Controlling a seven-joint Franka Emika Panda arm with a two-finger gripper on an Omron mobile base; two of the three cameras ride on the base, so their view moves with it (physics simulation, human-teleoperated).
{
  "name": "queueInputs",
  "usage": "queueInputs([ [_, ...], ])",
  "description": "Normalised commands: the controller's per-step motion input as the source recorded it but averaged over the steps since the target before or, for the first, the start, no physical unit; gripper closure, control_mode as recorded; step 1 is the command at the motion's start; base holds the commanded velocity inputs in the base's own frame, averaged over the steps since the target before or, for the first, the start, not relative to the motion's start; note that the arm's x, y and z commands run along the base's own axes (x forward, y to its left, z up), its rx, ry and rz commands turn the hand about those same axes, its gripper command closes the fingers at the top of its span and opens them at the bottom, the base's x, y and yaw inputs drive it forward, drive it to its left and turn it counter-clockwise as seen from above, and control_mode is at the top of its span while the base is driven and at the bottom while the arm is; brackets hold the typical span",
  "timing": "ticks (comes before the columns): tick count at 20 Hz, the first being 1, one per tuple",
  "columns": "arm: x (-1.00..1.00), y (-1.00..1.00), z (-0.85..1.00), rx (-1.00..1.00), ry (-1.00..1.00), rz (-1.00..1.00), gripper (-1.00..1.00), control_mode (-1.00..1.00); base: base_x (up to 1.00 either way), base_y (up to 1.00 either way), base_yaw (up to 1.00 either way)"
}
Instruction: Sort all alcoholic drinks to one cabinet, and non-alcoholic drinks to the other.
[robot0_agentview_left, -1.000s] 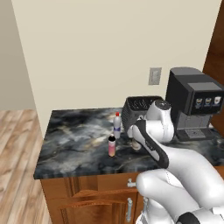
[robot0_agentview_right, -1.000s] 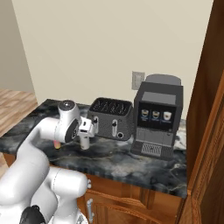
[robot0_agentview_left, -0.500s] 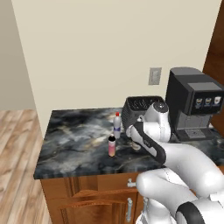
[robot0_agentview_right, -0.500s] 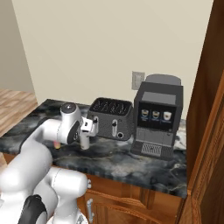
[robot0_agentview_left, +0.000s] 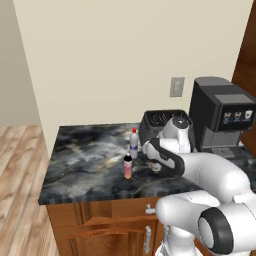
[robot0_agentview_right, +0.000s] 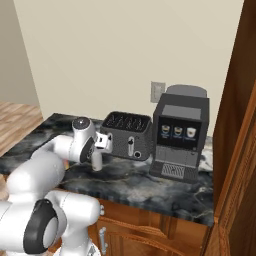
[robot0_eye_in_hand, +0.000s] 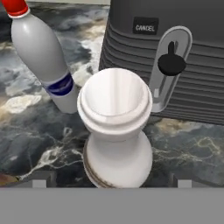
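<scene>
A white bottle with a red cap (robot0_eye_in_hand: 43, 57) (robot0_agentview_left: 133, 142) stands on the dark marble counter (robot0_agentview_left: 85, 160). A small bottle of pinkish drink with a black cap (robot0_agentview_left: 128, 167) stands just in front of it. My gripper (robot0_eye_in_hand: 111, 183) (robot0_agentview_right: 98, 151) is open and hangs low over a white goblet-shaped cup (robot0_eye_in_hand: 114, 131) (robot0_agentview_right: 96, 163) in front of the toaster. The cup sits beyond the spread fingertips, which stand clear of its sides. The reddish-brown cabinet (robot0_agentview_right: 235, 145) (robot0_agentview_left: 248, 55) rises at the right edge.
A dark toaster (robot0_agentview_right: 127, 135) (robot0_eye_in_hand: 175, 57) stands right behind the cup, its lever facing the hand. A black coffee machine (robot0_agentview_right: 181, 132) (robot0_agentview_left: 222, 117) is to its right. The counter ends at the left over a wood floor (robot0_agentview_left: 20, 165).
The hand has shifted slightly right, toward the toaster front. The bottles and the cup have not moved, and the jaws stay wide.
</scene>
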Motion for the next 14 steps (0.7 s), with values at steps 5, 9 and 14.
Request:
queueInputs([
  [5, 0.20, 0.00, -0.12, 0.00, -0.02, 0.00, -1.00, -1.00, 0.00, 0.00, 0.00],
  [9, 0.09, 0.00, -0.19, 0.00, -0.03, 0.00, -1.00, -1.00, 0.00, 0.00, 0.00],
  [14, 0.15, 0.00, -0.15, 0.00, -0.03, 0.00, -1.00, -1.00, 0.00, 0.00, 0.00],
])
